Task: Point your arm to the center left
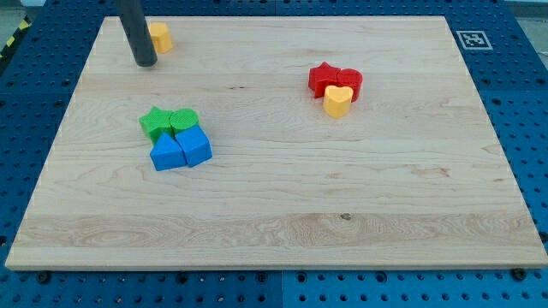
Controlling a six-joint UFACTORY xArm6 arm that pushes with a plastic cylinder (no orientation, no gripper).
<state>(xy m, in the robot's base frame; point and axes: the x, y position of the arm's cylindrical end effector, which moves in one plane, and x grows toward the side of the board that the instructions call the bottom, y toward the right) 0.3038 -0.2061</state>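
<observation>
My tip [145,62] is the lower end of a dark rod that comes down from the view's top left. It rests on the wooden board [274,205] near the upper left corner. A yellow block [160,37] sits just right of the rod, close to it and partly hidden by it. Below the tip, well apart from it, lies a tight cluster: a green star [155,122], a green block [183,120], a blue triangle [166,155] and a blue block [194,146].
At the view's upper right middle is another cluster: a red star [323,78], a red block [350,80] and a yellow heart [337,101]. A black-and-white marker tag [472,39] sits past the board's top right corner. Blue pegboard [26,111] surrounds the board.
</observation>
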